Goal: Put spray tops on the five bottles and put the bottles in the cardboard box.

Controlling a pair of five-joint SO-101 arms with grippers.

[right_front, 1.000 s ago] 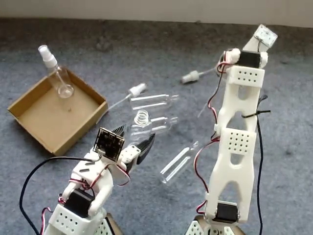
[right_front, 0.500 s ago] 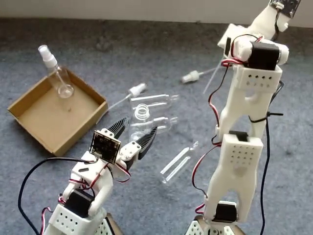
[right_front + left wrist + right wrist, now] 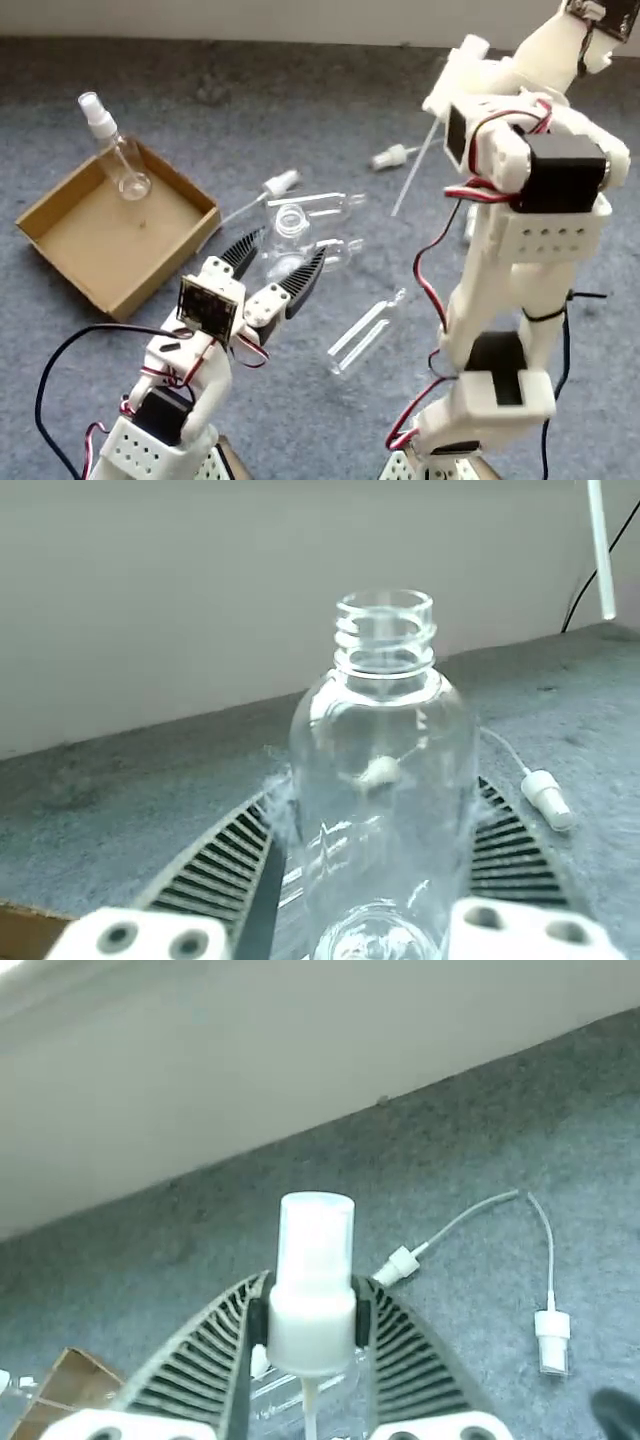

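Grey-blue short-pile carpet (image 3: 330,110) covers the work surface in the high view, from the lower edge to the upper part of the frame. Its nap shows as uneven lighter and darker patches. A darker, shaded band of the same carpet (image 3: 200,60) runs from left to right just below the upper edge. Above that band, a pale, smooth wall strip (image 3: 250,18) occupies the topmost margin. In both wrist views the carpet meets the pale wall in a straight line.
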